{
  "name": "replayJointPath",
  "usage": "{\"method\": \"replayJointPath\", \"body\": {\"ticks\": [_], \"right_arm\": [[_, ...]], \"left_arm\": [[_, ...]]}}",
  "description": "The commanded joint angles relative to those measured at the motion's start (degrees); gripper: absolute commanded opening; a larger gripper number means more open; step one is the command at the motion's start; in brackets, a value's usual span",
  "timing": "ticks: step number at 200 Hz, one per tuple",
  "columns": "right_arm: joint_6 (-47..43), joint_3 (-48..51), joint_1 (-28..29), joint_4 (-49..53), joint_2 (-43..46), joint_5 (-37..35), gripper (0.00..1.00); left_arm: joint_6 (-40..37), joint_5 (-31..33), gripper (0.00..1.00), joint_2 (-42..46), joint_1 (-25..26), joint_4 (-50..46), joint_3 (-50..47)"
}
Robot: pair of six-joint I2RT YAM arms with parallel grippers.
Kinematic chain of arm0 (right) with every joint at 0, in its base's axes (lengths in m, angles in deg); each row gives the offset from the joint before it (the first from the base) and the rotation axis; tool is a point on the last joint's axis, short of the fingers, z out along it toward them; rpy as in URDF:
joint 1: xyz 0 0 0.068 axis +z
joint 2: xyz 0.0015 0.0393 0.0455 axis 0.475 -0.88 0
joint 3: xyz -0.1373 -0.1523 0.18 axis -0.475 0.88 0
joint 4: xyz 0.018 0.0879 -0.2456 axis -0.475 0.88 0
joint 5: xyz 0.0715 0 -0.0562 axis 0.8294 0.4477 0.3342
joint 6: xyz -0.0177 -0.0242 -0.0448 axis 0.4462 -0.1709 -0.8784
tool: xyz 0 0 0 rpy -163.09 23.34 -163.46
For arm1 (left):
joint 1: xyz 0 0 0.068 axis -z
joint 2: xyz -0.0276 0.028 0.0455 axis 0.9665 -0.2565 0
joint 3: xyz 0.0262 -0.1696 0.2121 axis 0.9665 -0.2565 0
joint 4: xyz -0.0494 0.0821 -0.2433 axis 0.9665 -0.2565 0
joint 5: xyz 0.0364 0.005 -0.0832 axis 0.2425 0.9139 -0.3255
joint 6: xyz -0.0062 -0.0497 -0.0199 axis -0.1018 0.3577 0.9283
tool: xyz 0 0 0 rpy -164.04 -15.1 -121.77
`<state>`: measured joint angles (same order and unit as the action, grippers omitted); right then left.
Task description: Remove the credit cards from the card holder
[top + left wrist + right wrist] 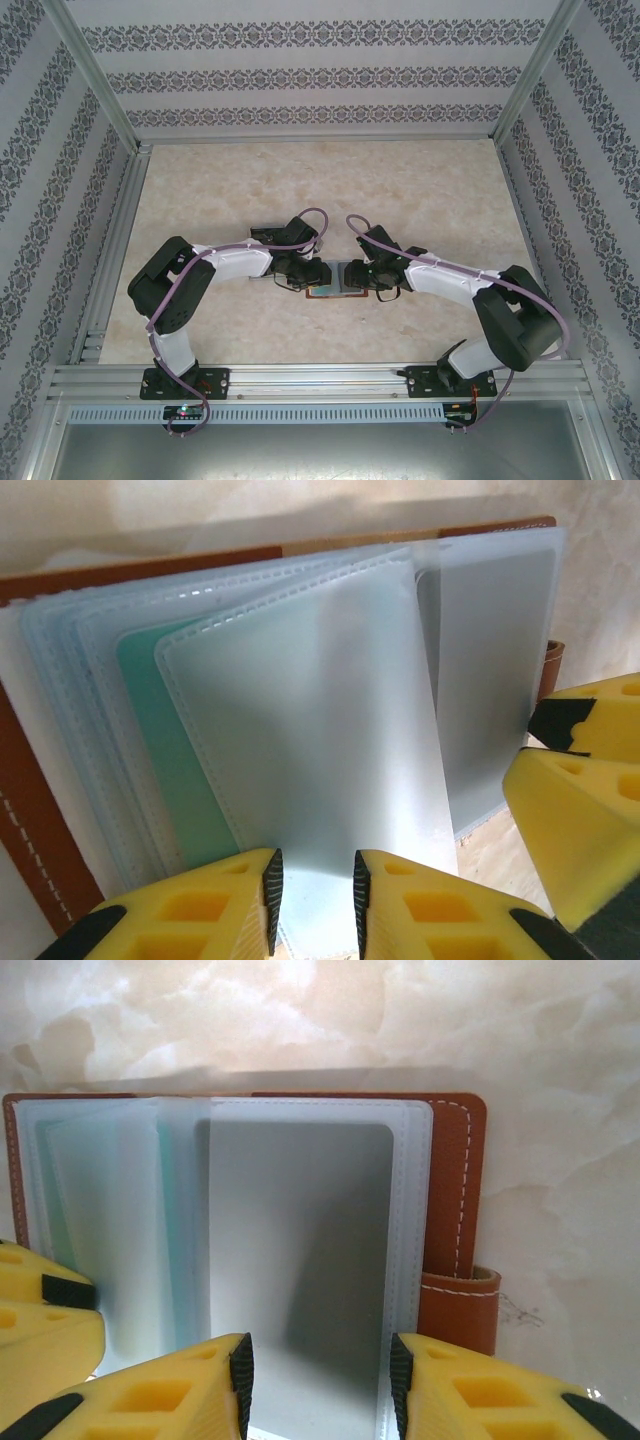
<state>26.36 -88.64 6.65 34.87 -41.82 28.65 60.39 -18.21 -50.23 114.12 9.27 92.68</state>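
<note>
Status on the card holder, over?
Left claw open at middle sleeve; right claw open at right-hand sleeve. Card holder spread open, credit cards still inside. Nothing blocking.

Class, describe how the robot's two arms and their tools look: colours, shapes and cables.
The left arm and right arm have white links, bulky black joints and lilac cables. The left tool and right tool have yellow wedge fingers with black ridged pads.

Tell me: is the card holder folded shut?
No, the card holder lies spread open on the table, its clear sleeves showing.
</note>
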Motion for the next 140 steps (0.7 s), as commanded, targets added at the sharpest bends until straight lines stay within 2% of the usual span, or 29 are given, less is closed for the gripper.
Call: {"method": "replayJointPath", "body": {"ticks": [1, 62, 140], "right_arm": [[-0.8, 0.5, 0.1, 0.2, -1.1, 0.1, 0.44], [-0.8, 0.7, 0.2, 0.3, -1.4, 0.2, 0.44], [0.9, 0.3, 0.5, -4.9, 0.9, 7.9, 0.44]], "left_arm": [[-0.5, 0.6, 0.29, -1.8, 0.0, -2.2, 0.6], [-0.6, 0.6, 0.29, -1.7, 0.0, -2.0, 0.3], [-0.5, 0.4, 0.29, -1.7, 0.0, -1.8, 0.2]]}}
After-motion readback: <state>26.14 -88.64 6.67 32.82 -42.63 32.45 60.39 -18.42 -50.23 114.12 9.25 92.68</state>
